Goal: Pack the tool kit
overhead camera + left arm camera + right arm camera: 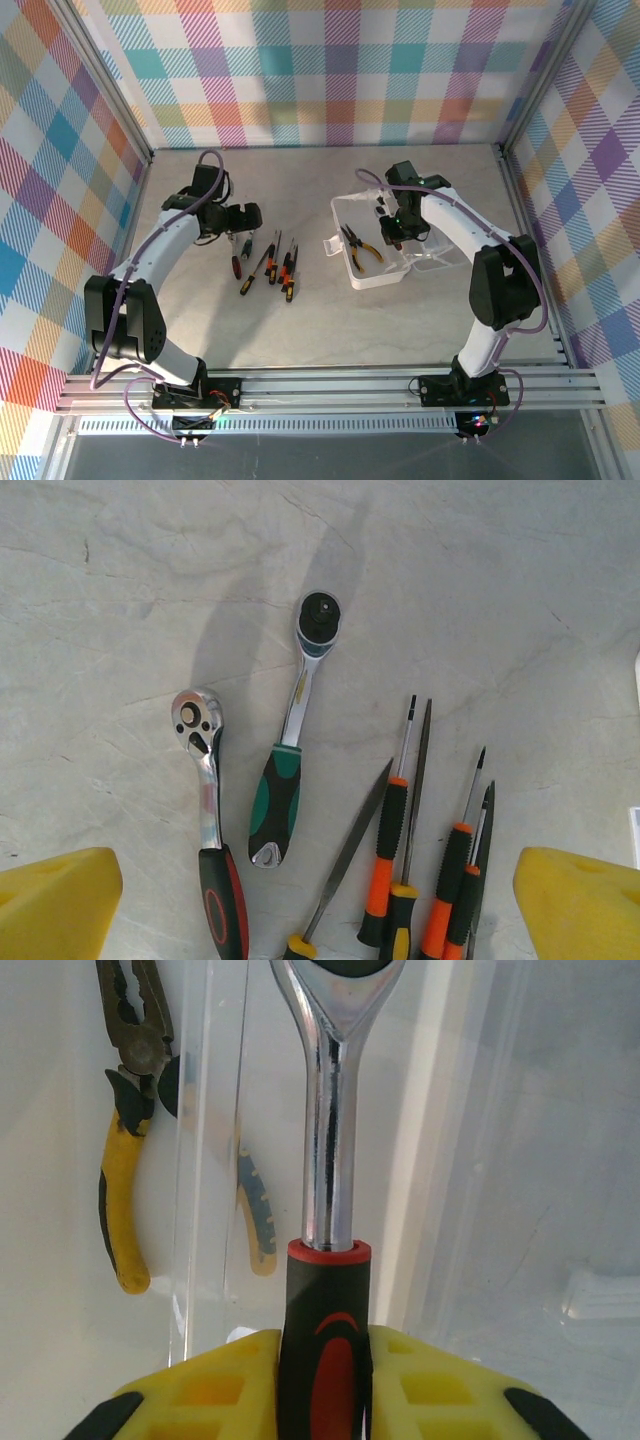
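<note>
The tool kit's translucent white box (372,283) lies open right of centre, with yellow-handled pliers (360,248) inside. My right gripper (392,225) hovers over the box. Its yellow pads (430,1375) press on the black-and-red handle of a chrome ratchet wrench (330,1160), which is held about level over the box, its head toward the back. My left gripper (320,905) stands wide open above the loose tools. Below it lie a green-handled ratchet (290,750), a red-handled ratchet (210,820), orange-and-black screwdrivers (385,850) and thin files (350,845). Nothing sits between its fingers.
The loose tools form a row (272,265) left of the box on the pale marble tabletop (300,340). The box's clear lid (520,1160) lies open to the right. Checked walls enclose the table on three sides.
</note>
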Controlling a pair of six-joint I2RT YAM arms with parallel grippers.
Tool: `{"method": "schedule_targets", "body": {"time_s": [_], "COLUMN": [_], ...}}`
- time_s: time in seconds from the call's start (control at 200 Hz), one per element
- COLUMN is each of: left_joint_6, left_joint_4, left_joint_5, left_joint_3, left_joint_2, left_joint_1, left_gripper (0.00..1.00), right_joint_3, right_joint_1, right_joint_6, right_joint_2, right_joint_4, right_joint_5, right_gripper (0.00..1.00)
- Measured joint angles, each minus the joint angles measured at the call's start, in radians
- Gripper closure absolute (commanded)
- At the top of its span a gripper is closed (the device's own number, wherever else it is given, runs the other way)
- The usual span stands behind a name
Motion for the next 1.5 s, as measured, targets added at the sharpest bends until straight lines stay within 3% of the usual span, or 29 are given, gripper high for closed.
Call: {"method": "schedule_targets", "body": {"time_s": [0.22,0.47,0.67,1.11,1.5], "left_joint_6": [0.016,0.013,-0.005,-0.016,-0.001], "left_joint_4": [-0.001,-0.003,-0.004,-0.011,-0.039], "left_joint_5": [-0.006,-0.036,-0.061,-0.124,-0.127], "left_joint_3": [-0.101,-0.187,-0.246,-0.212,-0.169], "left_joint_2": [0.043,0.049,0.049,0.177,0.213], "left_joint_1": [-0.046,-0.126,-0.171,-0.178,-0.196], "left_gripper": [0.05,0.3,0.44,0.64,0.88], "right_joint_3": [0.0,0.0,0.001,0.001,0.001], "right_joint_1": [0.0,0.005,0.008,0.008,0.008], "right_joint_6": [0.002,-0.002,0.002,0.004,0.004], "right_joint_2": [0.0,-0.051,-0.094,-0.143,-0.146], "right_joint_4": [0.007,0.006,0.002,-0.002,-0.002], "right_joint_5": [-0.007,-0.022,-0.023,-0.024,-0.024], "right_gripper": [0.54,0.18,0.0,0.01,0.01]}}
